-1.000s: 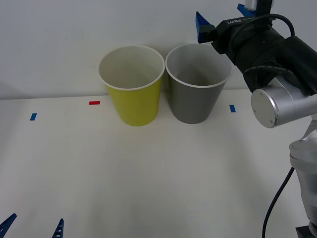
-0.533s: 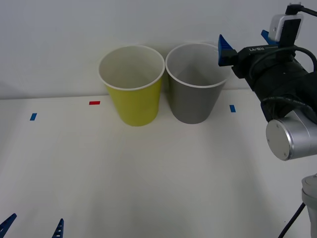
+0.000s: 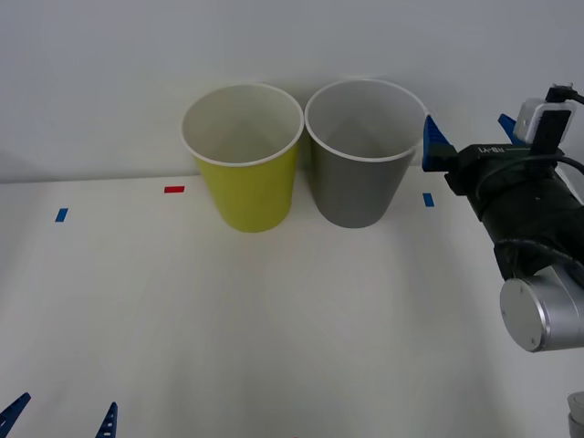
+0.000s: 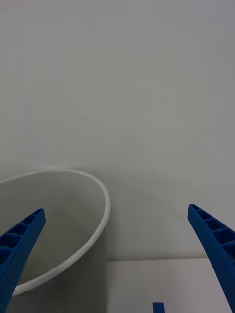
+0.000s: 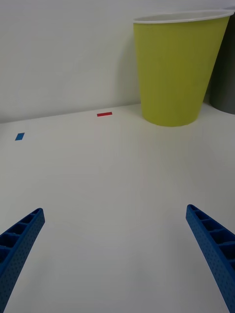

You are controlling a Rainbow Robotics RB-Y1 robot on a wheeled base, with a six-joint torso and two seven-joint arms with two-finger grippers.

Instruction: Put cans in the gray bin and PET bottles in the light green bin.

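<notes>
Beside gray bin point(image 3: 358, 173): right end effector point(image 3: 468, 133) spread.

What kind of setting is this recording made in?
Probably a lab test bench for a sorting trial, not a home or kitchen: a plain white table against a bare wall, small tape marks stuck on it, and only a green bin and a gray bin side by side.

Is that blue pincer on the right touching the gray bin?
No. In the front view the right pincer has one finger overlapping the gray bin rim, but it is held above the rim, not touching it.
</notes>
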